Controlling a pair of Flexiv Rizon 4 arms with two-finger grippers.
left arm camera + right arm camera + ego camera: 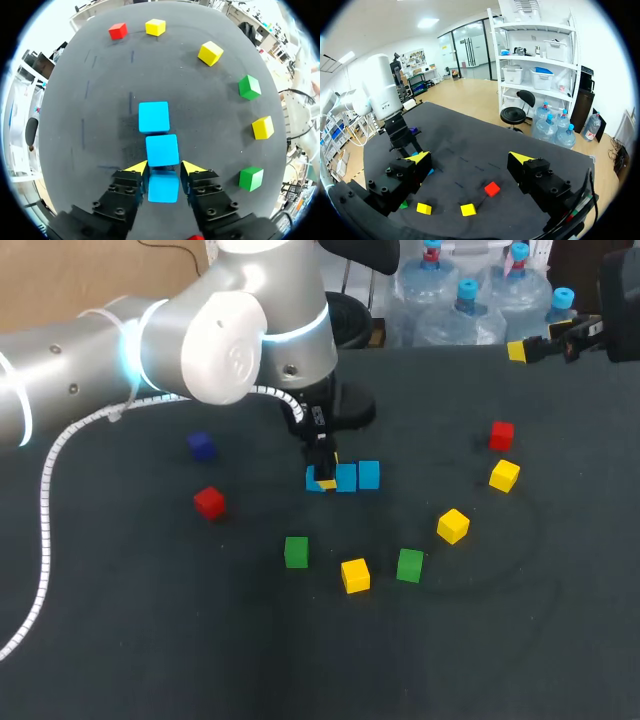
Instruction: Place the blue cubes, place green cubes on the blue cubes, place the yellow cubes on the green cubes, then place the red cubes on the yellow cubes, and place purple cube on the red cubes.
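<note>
Three blue cubes (161, 150) lay in a close row. The left gripper (164, 166) stood at the row's end, its fingers drawn narrow against both sides of the end blue cube (163, 187). Scattered around the row were two green cubes (296, 551), three yellow cubes (355, 575), two red cubes (209, 502) and one purple cube (201, 446). The right gripper (470, 159) hung well away from the row, fingers wide and holding nothing.

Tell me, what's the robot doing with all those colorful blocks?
The left pincer is gripping a blue cube on the table, at the end of a row with two other blue cubes. The right pincer hangs open and empty off to the side. The green cubes, yellow cubes, red cubes and purple cube lie scattered around, none stacked yet.
</note>
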